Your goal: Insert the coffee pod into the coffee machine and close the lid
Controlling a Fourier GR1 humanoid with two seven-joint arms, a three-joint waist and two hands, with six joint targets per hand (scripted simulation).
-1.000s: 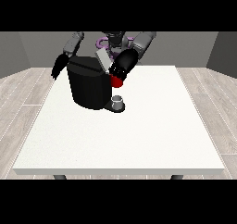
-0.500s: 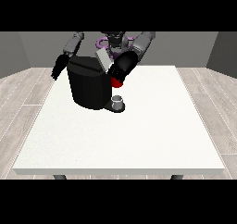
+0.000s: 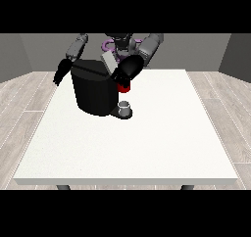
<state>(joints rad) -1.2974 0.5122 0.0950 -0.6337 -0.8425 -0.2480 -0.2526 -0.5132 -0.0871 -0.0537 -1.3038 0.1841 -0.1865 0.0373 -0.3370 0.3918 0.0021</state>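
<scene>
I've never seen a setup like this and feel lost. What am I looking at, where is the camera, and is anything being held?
The camera stands across a white table and faces a humanoid robot at the far edge. On the table sits a black coffee machine, with a small grey cup at its base. The hand at the view's right is at the machine's top, just above a red thing at the machine. The hand at the view's left hangs beside the machine. Whether either hand holds something is too small to tell.
</scene>
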